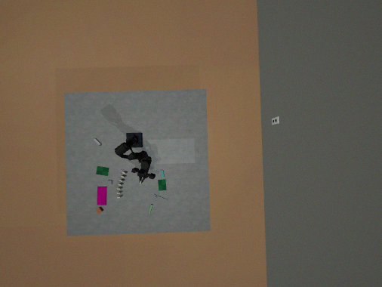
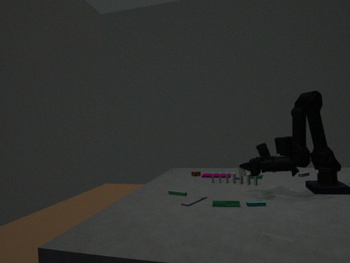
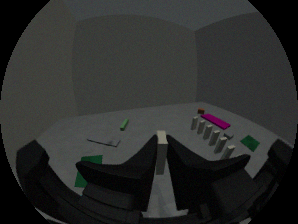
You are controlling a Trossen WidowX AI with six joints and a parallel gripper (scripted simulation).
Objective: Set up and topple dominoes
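Note:
Several pale dominoes stand upright in a slightly curved row. My gripper is shut on another pale domino, which looks roughly upright and is held above the table. In the top view the gripper is to the right of the row, near the height of its upper half. In the wrist view the row stands to the right of the fingers. The fingers partly hide the held domino's sides.
Near the row lie a magenta slab, an orange block and a green mat. On the other side are another green mat, a teal block, a thin tool and a light-green block. A pale block lies farther off.

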